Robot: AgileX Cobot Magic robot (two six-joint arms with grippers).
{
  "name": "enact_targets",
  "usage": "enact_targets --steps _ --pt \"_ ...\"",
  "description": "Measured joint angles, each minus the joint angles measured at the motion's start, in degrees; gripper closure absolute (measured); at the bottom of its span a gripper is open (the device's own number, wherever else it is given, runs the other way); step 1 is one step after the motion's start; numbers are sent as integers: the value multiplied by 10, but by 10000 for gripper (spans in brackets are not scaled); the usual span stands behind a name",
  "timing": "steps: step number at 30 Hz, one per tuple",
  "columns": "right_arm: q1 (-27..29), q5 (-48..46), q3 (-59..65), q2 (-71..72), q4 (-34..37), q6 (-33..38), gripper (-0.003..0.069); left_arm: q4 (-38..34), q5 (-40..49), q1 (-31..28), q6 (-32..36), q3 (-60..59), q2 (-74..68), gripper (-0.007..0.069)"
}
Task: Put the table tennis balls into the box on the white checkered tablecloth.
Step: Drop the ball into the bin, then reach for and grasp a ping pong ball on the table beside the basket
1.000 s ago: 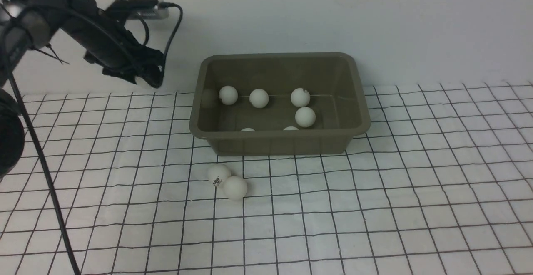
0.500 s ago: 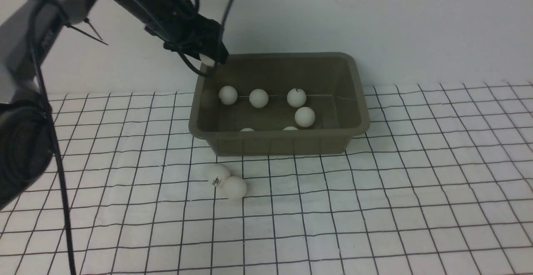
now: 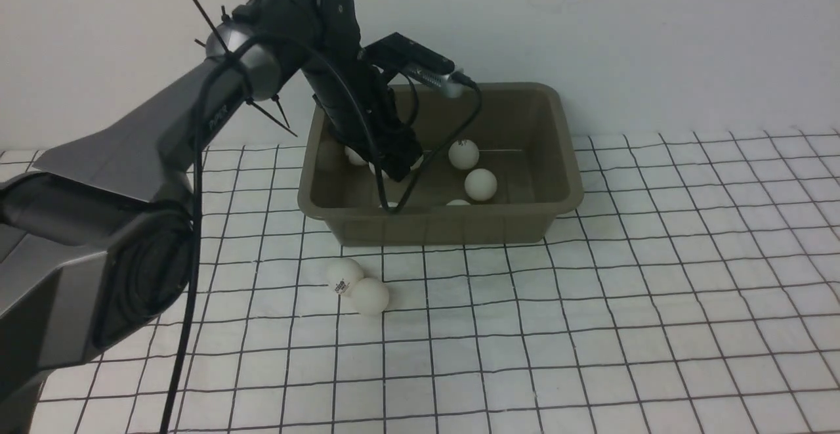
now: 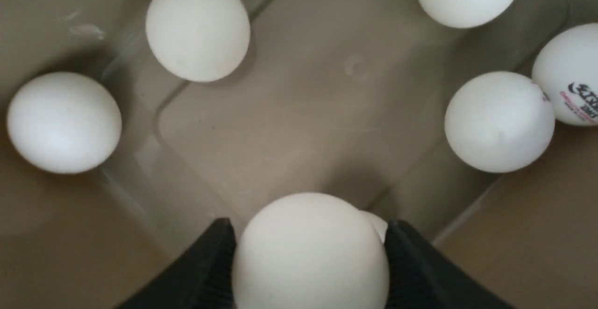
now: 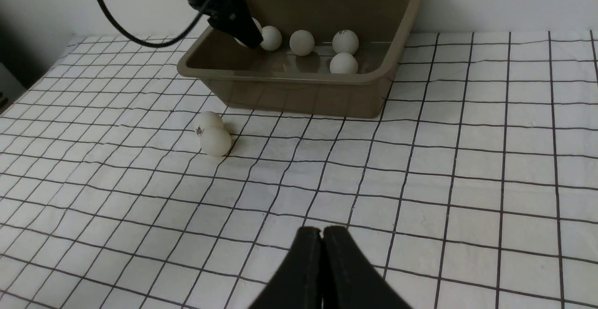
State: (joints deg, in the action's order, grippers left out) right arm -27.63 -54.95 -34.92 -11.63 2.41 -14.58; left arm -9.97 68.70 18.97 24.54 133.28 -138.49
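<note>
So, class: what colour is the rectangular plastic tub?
Olive-grey plastic tub, clearest in the right wrist view.

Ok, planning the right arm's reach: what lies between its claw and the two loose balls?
Only bare cloth between right claw and balls, per the right wrist view.

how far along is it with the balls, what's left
Done: at least five loose balls lie in the box. In hand: the held ball sits between the fingers of the left gripper, inside the box, not yet released. Left: two touching balls on the tablecloth in front of the box. The right gripper is shut and empty.
</note>
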Motion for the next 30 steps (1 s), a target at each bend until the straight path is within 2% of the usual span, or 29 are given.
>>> enact_targets --steps 6,14,21,23,30 --pt "0 0 0 0 6 2 676 -1 0 0 4 4 0 172" --pt "0 -1 0 0 10 5 676 8 20 0 3 7 42 157" --pt "0 -1 0 0 10 7 676 27 21 0 -21 2 122 246" --pt "0 -4 0 0 10 7 676 28 25 -1 -41 -13 170 319" --pt "0 -22 0 0 10 8 676 29 27 -1 -72 -187 295 356"
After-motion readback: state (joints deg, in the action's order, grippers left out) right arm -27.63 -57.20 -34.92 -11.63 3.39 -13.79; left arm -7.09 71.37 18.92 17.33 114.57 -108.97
